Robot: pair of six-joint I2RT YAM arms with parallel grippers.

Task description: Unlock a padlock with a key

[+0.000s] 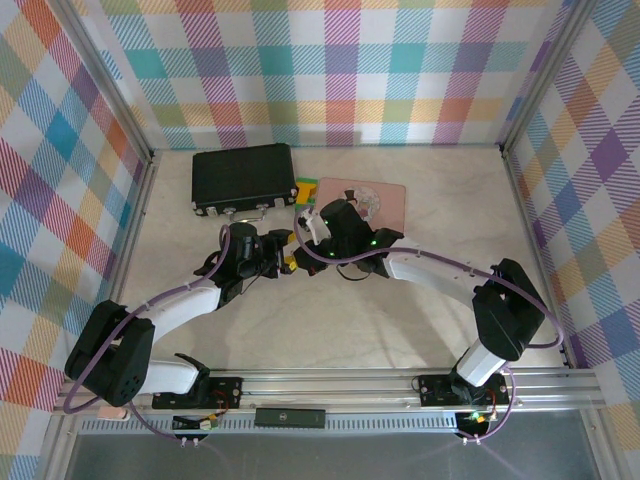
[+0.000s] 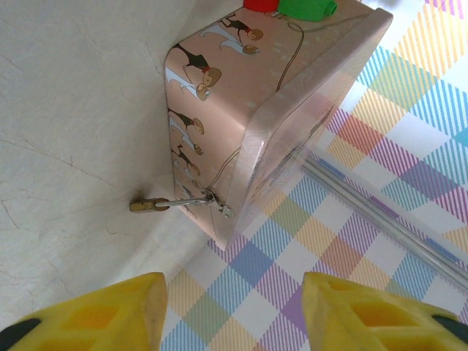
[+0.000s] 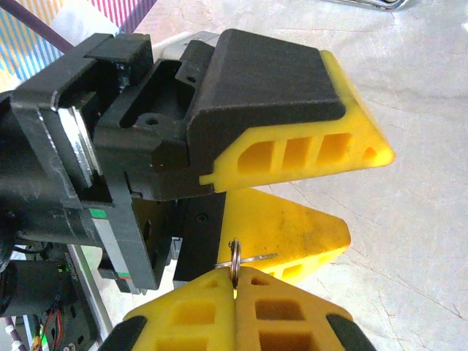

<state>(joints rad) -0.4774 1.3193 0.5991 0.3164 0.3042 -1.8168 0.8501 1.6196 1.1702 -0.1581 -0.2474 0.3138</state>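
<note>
The left gripper (image 2: 234, 289) jaws stand apart with nothing between them, facing the padlock (image 2: 148, 205), which rests on the table (image 2: 73, 110) with its shackle hooked to the latch of the pink tin box (image 2: 219, 110); the right gripper (image 3: 235, 279) jaws are clamped together on the key (image 3: 247, 259).

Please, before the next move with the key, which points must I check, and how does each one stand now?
1. Grip: the right gripper is shut on the small silver key by its ring: ok.
2. Receiving side: the left gripper has its jaws apart, with nothing between them: ok.
3. Target: the tiny brass padlock lies on the pale table, its shackle through the latch of the pink tin box: ok.
4. Keyhole turned toward the grippers: cannot tell.
5. Key centred between the left fingers: cannot tell.
</note>
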